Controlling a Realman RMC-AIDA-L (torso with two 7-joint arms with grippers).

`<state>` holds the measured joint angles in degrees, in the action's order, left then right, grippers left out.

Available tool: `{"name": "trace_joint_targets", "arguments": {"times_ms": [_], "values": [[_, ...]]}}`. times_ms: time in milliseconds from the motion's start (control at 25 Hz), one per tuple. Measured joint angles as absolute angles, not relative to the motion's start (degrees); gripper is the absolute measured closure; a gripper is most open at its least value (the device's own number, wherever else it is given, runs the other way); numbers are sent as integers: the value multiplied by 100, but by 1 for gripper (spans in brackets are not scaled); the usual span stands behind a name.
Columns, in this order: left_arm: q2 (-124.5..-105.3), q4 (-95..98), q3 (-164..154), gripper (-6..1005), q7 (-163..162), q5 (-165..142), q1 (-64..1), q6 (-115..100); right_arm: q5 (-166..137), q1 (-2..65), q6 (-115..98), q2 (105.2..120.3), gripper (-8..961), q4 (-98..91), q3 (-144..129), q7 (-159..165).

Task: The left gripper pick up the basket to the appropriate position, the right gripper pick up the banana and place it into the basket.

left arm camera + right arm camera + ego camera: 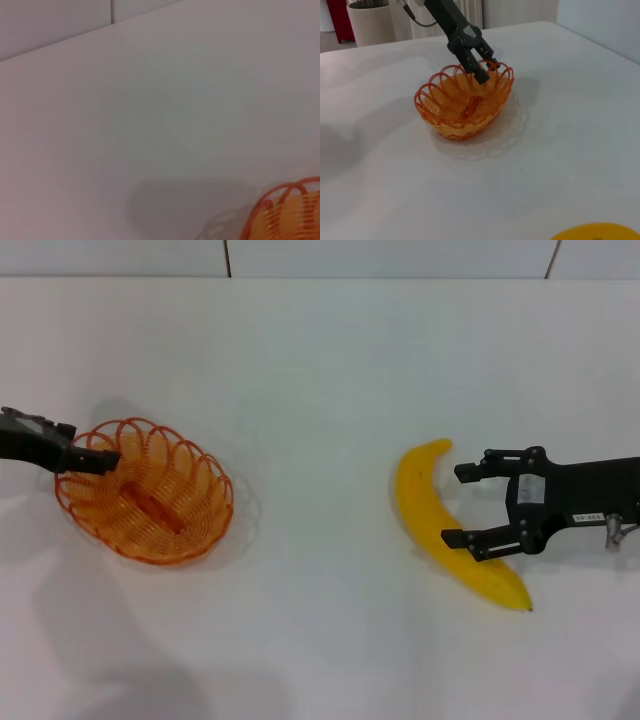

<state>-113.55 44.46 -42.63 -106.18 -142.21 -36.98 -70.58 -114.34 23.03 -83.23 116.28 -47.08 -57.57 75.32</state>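
Left gripper (105,461), the black thin-fingered claw, is at the left rim of the small oval orange wire basket (150,492), which sits on the white bench (320,370) well left of centre; the jaws straddle the scalloped rim with one finger inside and one outside, wide open, and they do not pinch the wire. To do this step well: close firmly on one loop, lift level so the light basket doesn't swing, then set it nearer the banana. Further right, the curved bright yellow banana (440,520) lies flat on the bench, and the right gripper (462,505), a black claw on a black arm, has jaws wide open just at its right side, one finger overlapping the lower body, holding nothing. It should centre on the thick middle before closing, judging by the curve. Right wrist view shows the left claw's fingers (481,75) dipping over the basket rim (470,70), unclear from the head view; left wrist view shows only a basket corner (287,212) and bare bench.
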Motion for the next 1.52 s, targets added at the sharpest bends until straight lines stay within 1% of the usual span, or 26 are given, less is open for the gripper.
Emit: {"name": "trace_joint_targets", "arguments": {"times_ms": [280,360,600,1040,1240,1520], "values": [[-11396,4447,-4263,166,-10533,-14221,-3676,-6969,-11499,2323,-8323,11628,58,-4706,-5756,7628],[-11424,4447,-4263,377,-10504,-14220,-3671,-6900,-11581,2353,-8323,11628,58,-4707,-5757,7695],[-11468,4447,-4263,618,-10421,-14224,-3665,-6870,-11664,2408,-8323,11633,58,-4702,-5753,7755],[-11469,4486,-4261,818,-10415,-14188,-3661,-6906,-11664,2408,-8323,11637,58,-4702,-5712,7760],[-11467,4600,-4250,893,-10415,-13879,-3630,-7031,-11660,2396,-8323,11637,58,-4702,-5704,7761],[-11550,4736,-4263,899,-10276,-13489,-3654,-7150,-11636,2397,-8323,11637,58,-4702,-5696,7761]]}}
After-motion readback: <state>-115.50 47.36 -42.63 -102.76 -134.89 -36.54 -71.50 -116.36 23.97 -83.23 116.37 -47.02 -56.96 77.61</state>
